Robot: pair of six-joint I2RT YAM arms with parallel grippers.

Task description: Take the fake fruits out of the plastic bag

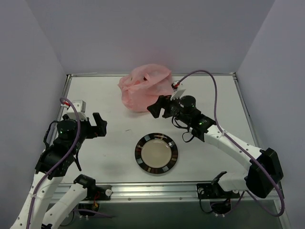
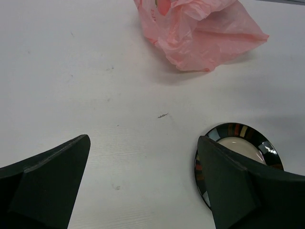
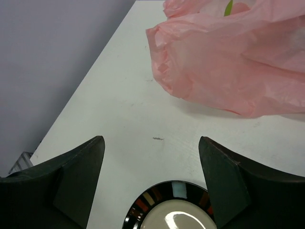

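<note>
The pink crinkly plastic bag (image 1: 143, 88) lies at the back middle of the table, and also shows in the left wrist view (image 2: 200, 28) and the right wrist view (image 3: 228, 62). The fake fruits are mostly hidden inside it. Only a green leaf tip (image 3: 228, 7) and a faint orange-red patch (image 2: 163, 5) show through. My right gripper (image 1: 158, 108) is open and empty just right of the bag's near side, above the table (image 3: 151, 139). My left gripper (image 1: 99, 125) is open and empty, well left of the bag (image 2: 143, 141).
A round plate (image 1: 156, 153) with a dark striped rim and cream centre sits at the front middle, between the arms. It also shows in the left wrist view (image 2: 228, 129) and the right wrist view (image 3: 176, 188). Grey walls enclose the white table (image 1: 95, 95).
</note>
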